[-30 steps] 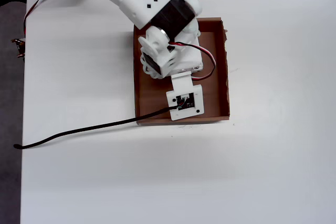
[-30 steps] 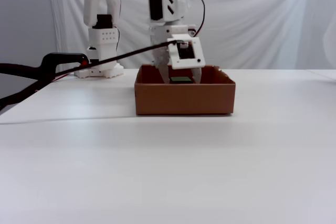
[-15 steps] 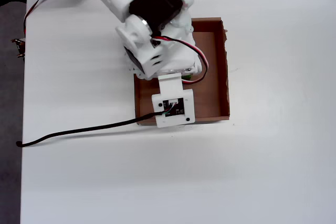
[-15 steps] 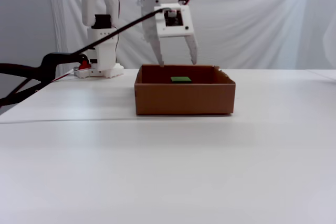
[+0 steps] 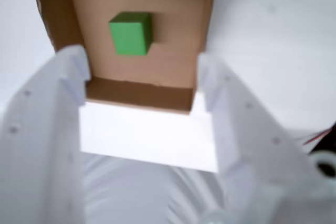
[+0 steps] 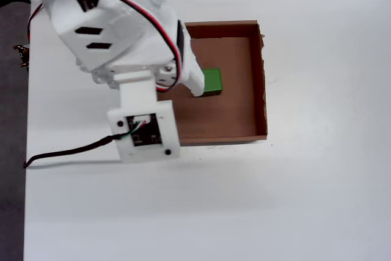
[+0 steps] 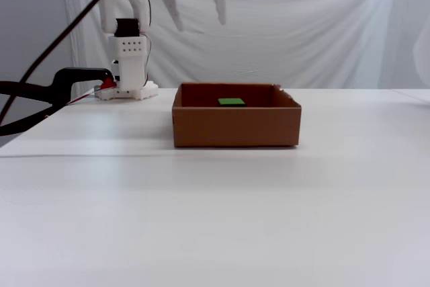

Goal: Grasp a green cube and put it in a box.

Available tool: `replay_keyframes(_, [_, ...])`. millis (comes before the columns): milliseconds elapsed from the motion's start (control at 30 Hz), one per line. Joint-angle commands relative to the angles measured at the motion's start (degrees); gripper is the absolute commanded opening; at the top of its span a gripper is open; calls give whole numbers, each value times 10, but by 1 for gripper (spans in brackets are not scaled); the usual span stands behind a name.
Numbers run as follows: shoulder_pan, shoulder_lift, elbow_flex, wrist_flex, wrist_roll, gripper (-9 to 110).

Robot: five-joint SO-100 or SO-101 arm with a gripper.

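The green cube (image 6: 212, 81) lies on the floor of the brown cardboard box (image 6: 263, 77), apart from the gripper. In the fixed view only the cube's top (image 7: 232, 102) shows above the box wall (image 7: 235, 127). My gripper (image 7: 199, 21) hangs open and empty high above the box's left part. In the overhead view the gripper (image 6: 178, 87) sits over the box's left wall, with one fingertip (image 6: 195, 85) just left of the cube. In the wrist view the cube (image 5: 130, 33) lies beyond the spread fingers (image 5: 71, 74), inside the box (image 5: 139, 92).
A black cable (image 6: 67, 154) trails from the wrist camera across the table's left part. A black clamp (image 7: 60, 85) and the arm's base (image 7: 131, 65) stand at the back left. The table's left edge (image 6: 27, 151) is near. A white curtain hangs behind.
The gripper let go of the cube inside the box, then rose well above it and swung left, open. The cube stays on the box floor.
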Motion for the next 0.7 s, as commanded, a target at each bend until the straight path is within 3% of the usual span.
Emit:
replay_keyframes(0, [42, 46, -31, 14, -34, 22])
replay_keyframes(267, [163, 124, 4, 47, -139, 22])
replay_keyframes(433, [230, 221, 120, 33, -214, 22])
replay_keyframes(667, [271, 380, 338, -28, -237, 23])
